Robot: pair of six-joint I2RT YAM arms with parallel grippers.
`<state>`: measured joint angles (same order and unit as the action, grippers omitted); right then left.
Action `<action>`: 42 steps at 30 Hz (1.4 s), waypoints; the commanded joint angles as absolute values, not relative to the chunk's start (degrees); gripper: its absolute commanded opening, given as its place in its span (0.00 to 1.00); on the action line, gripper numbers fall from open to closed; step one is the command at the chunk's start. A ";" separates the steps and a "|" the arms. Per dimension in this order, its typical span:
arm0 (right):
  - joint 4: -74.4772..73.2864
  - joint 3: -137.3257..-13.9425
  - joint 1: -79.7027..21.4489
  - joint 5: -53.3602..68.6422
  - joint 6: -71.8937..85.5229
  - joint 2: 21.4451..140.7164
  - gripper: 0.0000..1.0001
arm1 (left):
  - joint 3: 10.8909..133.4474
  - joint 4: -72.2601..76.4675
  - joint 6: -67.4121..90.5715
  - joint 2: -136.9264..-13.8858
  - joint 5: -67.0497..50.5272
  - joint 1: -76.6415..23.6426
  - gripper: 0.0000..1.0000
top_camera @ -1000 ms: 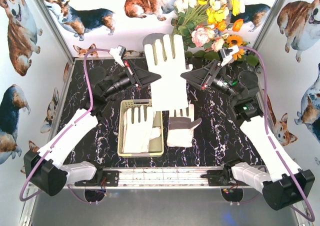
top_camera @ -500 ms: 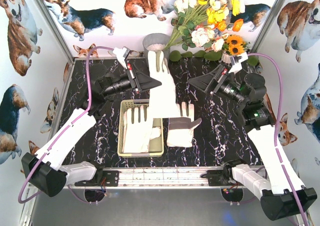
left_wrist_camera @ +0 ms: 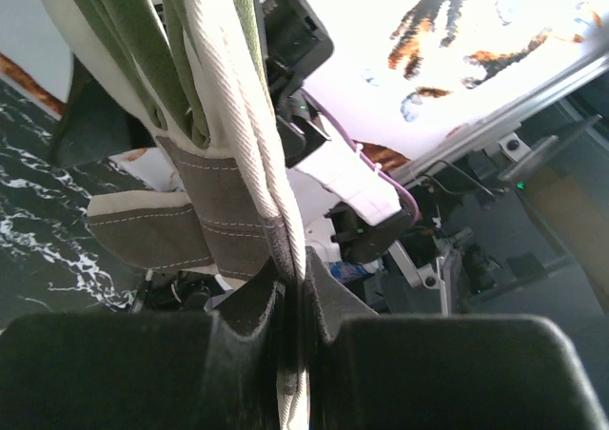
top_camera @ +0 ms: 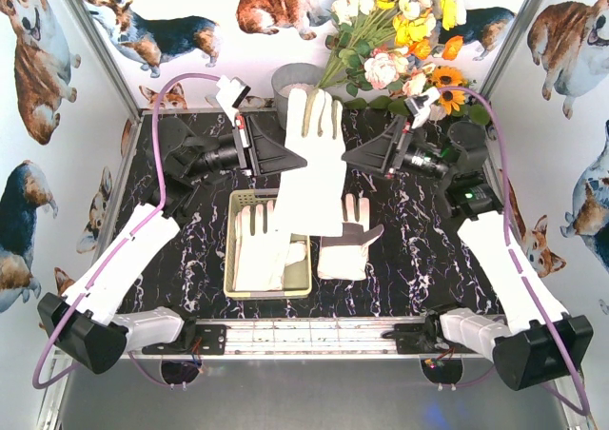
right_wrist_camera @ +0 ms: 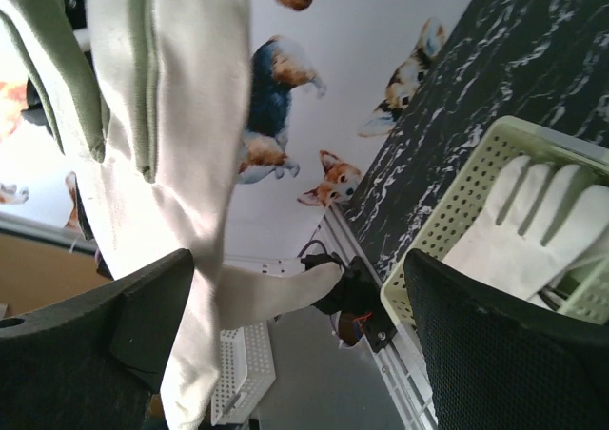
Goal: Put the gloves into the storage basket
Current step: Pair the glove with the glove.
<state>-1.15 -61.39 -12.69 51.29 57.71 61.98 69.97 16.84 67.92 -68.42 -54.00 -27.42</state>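
Held glove (top_camera: 312, 164): lifted off the table, long axis running back to front in the top view. Its fingers point at the back wall and its cuff hangs over the far right corner of the basket (top_camera: 231, 259).
Left gripper (top_camera: 301, 161): I see it pinched tight on this glove's left edge.
Right gripper (top_camera: 348, 154): jaws spread wide, just beside the glove's right edge, gripping nothing.
Second glove (top_camera: 262, 244): lying flat in the basket, fingers toward the back.
Third glove (top_camera: 344, 242): on the table (top_camera: 419, 249) just right of the basket, same heading, plain pale cuff nearest me.
Grey bucket (top_camera: 285, 80) and flowers (top_camera: 400, 30): against the back wall, behind the held glove.
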 commanded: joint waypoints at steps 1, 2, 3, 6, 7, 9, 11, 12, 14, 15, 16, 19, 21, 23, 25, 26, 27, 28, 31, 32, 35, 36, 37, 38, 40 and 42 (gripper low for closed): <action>11.09 -64.06 -14.93 53.45 62.87 62.92 0.94 | 71.48 22.73 71.87 -68.96 -56.88 -27.69 0.00; 13.22 -64.22 -15.13 53.24 64.13 63.31 0.94 | 71.34 22.61 71.88 -68.92 -57.00 -27.69 0.00; 14.90 -64.54 -15.24 53.18 65.17 63.65 0.94 | 71.24 22.51 72.02 -68.85 -57.11 -27.69 0.00; 16.47 -66.88 -16.01 53.62 66.00 65.79 0.94 | 71.17 22.50 72.07 -68.91 -57.30 -27.77 0.00; 16.44 -67.71 -16.34 53.88 66.01 66.43 0.94 | 71.23 22.54 72.08 -68.91 -57.29 -27.77 0.00; 17.52 -68.70 -16.94 54.24 66.83 67.50 0.94 | 71.36 22.67 72.18 -68.91 -57.30 -27.93 0.00; 20.79 -69.18 -17.40 54.99 69.29 68.68 0.94 | 71.24 22.68 72.17 -68.89 -57.04 -28.00 0.00; 22.78 -69.39 -17.60 55.47 70.87 69.33 0.93 | 71.08 22.68 72.17 -68.76 -56.86 -28.03 0.00; 25.48 -69.89 -17.97 56.48 73.42 70.31 0.92 | 70.88 22.36 71.75 -68.41 -56.00 -28.04 0.00; 25.74 -70.17 -18.01 57.17 74.02 70.49 0.91 | 70.66 21.68 71.04 -68.03 -55.00 -28.04 0.00; 25.41 -70.33 -18.02 58.08 74.15 70.61 0.90 | 70.49 20.40 69.96 -67.58 -53.62 -27.97 0.00; 23.21 -70.22 -18.01 61.40 74.18 70.43 0.83 | 69.45 17.34 67.29 -66.28 -49.57 -27.95 0.00; 22.58 -69.65 -18.02 63.25 74.79 69.83 0.76 | 69.17 15.10 65.35 -65.59 -47.51 -27.86 0.00; 19.52 -68.95 -17.93 63.73 73.36 68.60 0.74 | 69.52 11.25 62.64 -64.96 -45.55 -27.70 0.00; 14.70 -68.20 -17.93 63.27 70.26 67.26 0.71 | 69.94 7.40 60.21 -64.41 -44.13 -27.52 0.00; 13.58 -67.71 -17.93 63.01 69.58 66.71 0.70 | 70.04 6.11 59.43 -64.28 -43.70 -27.45 0.00; 13.21 -67.19 -17.95 62.75 69.36 66.27 0.68 | 70.07 4.82 58.75 -64.07 -43.25 -27.42 0.00; 13.23 -66.65 -17.93 62.61 69.48 65.89 0.66 | 69.93 3.62 58.29 -63.88 -42.90 -27.40 0.00; 13.00 -65.40 -17.93 62.49 69.52 65.04 0.59 | 69.81 2.17 57.47 -63.40 -42.39 -27.21 0.00; 12.74 -65.13 -17.93 62.61 69.39 64.90 0.57 | 69.79 1.93 57.35 -63.31 -42.40 -27.12 0.00; 9.93 -64.61 -17.93 63.33 67.89 64.46 0.54 | 69.94 1.26 56.95 -63.11 -42.52 -26.86 0.00; 8.48 -64.60 -17.93 63.55 66.96 64.43 0.53 | 70.02 0.96 56.82 -63.06 -42.54 -26.82 0.00; 6.98 -64.60 -17.93 63.69 66.04 64.42 0.52 | 70.03 0.66 56.66 -63.01 -42.60 -26.74 0.00; 5.48 -64.56 -17.93 63.78 65.06 64.42 0.51 | 70.07 0.40 56.54 -62.94 -42.69 -26.72 0.00; 3.56 -64.31 -17.93 63.89 63.92 62.54 0.51 | 70.04 -0.01 56.43 -62.85 -42.91 -26.72 0.00; 3.05 -63.60 -17.93 64.04 63.72 61.88 0.50 | 69.97 -0.25 56.22 -62.59 -42.93 -26.73 0.00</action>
